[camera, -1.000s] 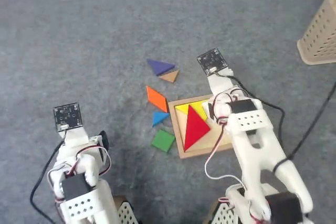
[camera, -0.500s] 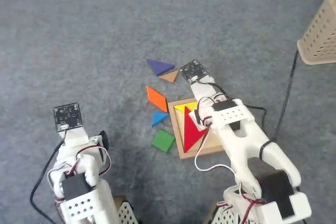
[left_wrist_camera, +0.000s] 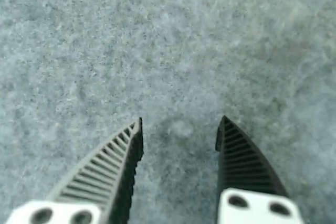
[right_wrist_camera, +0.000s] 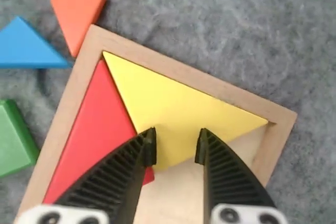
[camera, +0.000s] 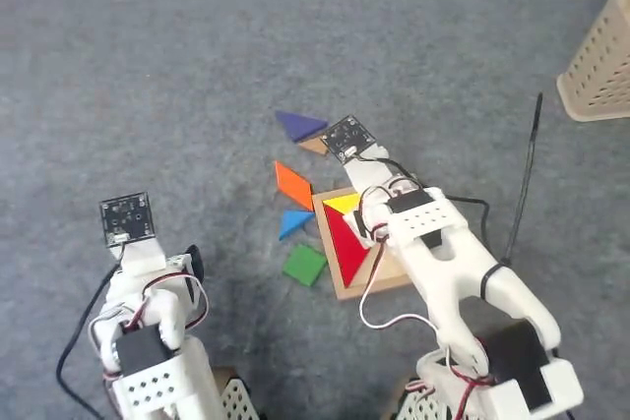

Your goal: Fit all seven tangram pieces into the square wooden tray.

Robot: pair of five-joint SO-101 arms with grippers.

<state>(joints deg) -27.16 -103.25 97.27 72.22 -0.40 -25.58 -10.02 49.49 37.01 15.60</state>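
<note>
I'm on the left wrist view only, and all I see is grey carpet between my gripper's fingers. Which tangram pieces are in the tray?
Observer: Two. The yellow triangle and the red triangle lie edge to edge in the wooden tray.
Operator: Where are the loose ones?
Observer: On the carpet, on the tray's side toward your arm. The orange parallelogram, blue triangle and green square run along it. The purple triangle and brown triangle lie past its far corner.
Operator: Is the other arm in my way?
Observer: The right gripper hangs open over the yellow triangle, above the tray.
</note>
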